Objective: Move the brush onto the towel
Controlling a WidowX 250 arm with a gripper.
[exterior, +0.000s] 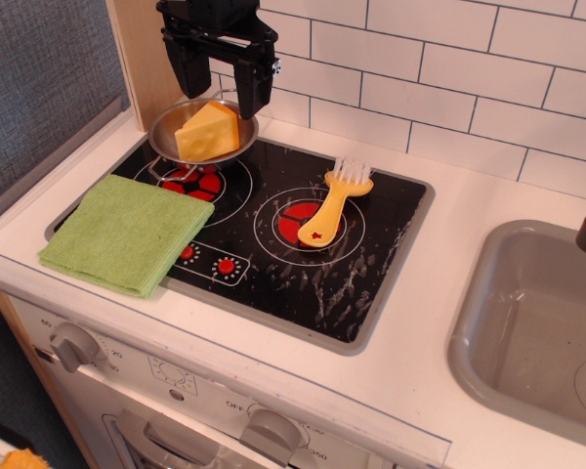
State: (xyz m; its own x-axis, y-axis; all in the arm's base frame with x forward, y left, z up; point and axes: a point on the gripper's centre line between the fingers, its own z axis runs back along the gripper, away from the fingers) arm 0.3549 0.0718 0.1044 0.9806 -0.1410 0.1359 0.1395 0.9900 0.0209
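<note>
The yellow brush (336, 200) lies on the right burner of the black stovetop, white bristles pointing away, its star-holed handle end toward the front. The light-green towel (127, 233) lies flat at the stovetop's front left corner, partly over the counter. My black gripper (221, 86) hangs open and empty at the back left, above the small pot, well to the left of and behind the brush.
A small metal pot (201, 137) holding a yellow cheese wedge (209, 131) sits on the back left burner under the gripper. A grey sink (537, 322) is at the right. The white tiled wall runs behind; stove knobs (73, 345) sit on the front panel.
</note>
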